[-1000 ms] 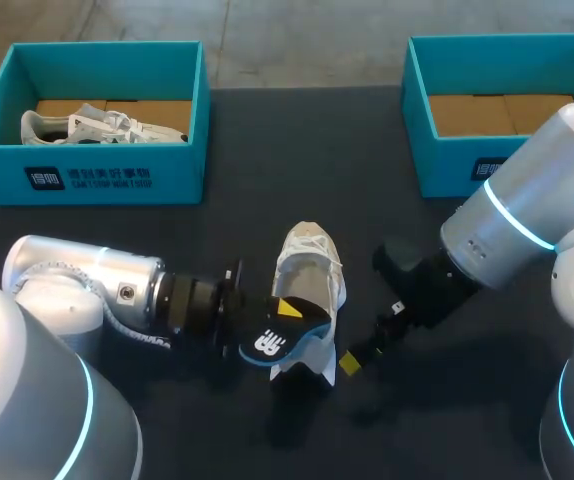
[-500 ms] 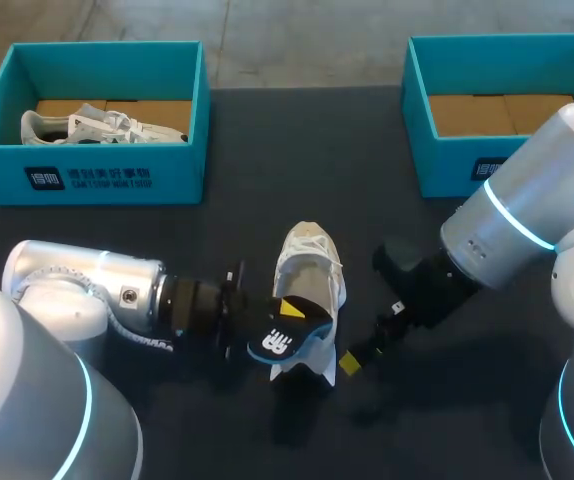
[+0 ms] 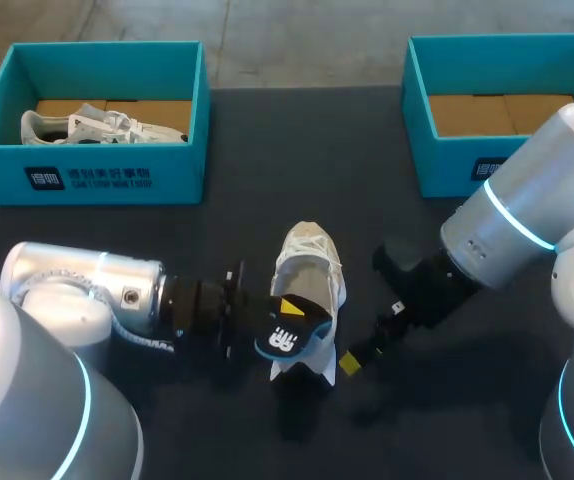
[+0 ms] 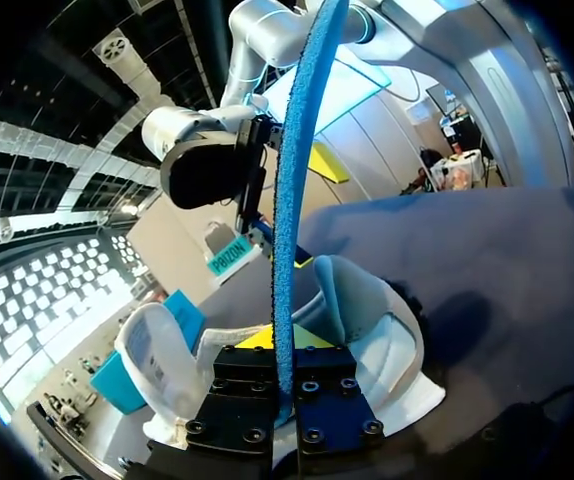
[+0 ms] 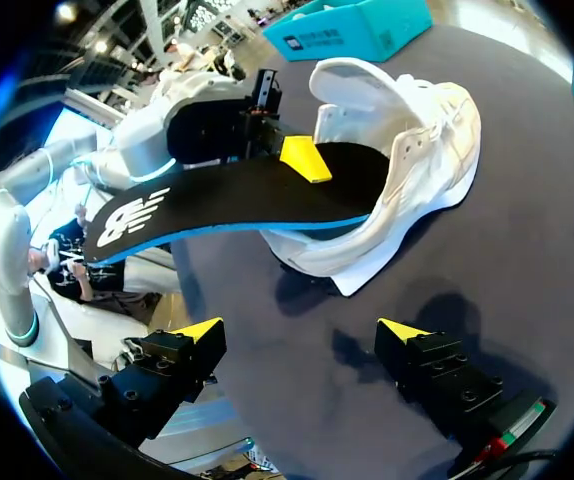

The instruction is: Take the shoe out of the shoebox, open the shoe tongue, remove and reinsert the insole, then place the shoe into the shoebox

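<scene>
A white shoe [image 3: 309, 275] lies on the dark table in the middle, toe pointing away from me. My left gripper [image 3: 283, 318] is shut on a black insole with a blue underside [image 3: 289, 338], whose front end is tucked into the shoe's opening. In the left wrist view the insole [image 4: 292, 190] stands edge-on between the fingers of that gripper [image 4: 285, 405], with the shoe [image 4: 372, 330] just ahead. My right gripper [image 3: 367, 340] hangs open right of the shoe's heel. Its own view has the gripper [image 5: 299, 330] empty, the insole [image 5: 237, 200] and shoe [image 5: 412, 130] ahead.
A teal shoebox [image 3: 87, 165] at the back left holds another white shoe [image 3: 102, 125]. A second teal shoebox [image 3: 447, 160] stands at the back right with only brown cardboard showing inside. Bare dark tabletop lies between the boxes and in front of the shoe.
My left gripper has pushed the insole a little to the right, further over the shoe's opening. The right arm and the shoe have stayed put.
</scene>
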Available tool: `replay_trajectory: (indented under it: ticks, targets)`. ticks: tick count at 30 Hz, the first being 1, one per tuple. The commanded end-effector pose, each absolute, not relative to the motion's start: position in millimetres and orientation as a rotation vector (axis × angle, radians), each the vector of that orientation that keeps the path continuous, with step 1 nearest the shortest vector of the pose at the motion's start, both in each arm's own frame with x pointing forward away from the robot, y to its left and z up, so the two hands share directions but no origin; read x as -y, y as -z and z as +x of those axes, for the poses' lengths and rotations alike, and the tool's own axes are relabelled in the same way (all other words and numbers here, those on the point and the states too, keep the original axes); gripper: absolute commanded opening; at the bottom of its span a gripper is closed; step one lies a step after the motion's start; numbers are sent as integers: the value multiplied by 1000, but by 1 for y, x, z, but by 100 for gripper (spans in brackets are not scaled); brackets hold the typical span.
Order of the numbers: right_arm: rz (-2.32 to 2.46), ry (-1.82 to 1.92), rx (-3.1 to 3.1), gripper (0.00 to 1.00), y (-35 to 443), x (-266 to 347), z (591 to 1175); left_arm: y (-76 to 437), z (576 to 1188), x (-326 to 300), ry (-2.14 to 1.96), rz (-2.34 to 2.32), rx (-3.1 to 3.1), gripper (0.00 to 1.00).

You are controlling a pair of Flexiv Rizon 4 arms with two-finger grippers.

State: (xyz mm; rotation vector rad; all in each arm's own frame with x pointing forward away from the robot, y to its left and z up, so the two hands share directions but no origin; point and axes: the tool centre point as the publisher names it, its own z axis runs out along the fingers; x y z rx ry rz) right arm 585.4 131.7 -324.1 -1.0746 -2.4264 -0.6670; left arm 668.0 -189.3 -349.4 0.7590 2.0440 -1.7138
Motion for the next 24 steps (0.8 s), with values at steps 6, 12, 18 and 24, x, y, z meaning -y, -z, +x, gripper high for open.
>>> replay_trajectory:
  ticks: [6,12,18,24]
  targets:
    - [-1080,665,2430,100,325,-134,584,352,667,191,1665,718,-2072,0]
    - [-1080,665,2430,100,325,-134,584,349,667,193,1626,693,-2091,0]
    - [-1080,665,2430,100,325,-134,584,347,666,194,1581,705,-2114,0]
    - [-1080,665,2430,100,325,-134,584,351,669,192,1571,693,-2129,0]
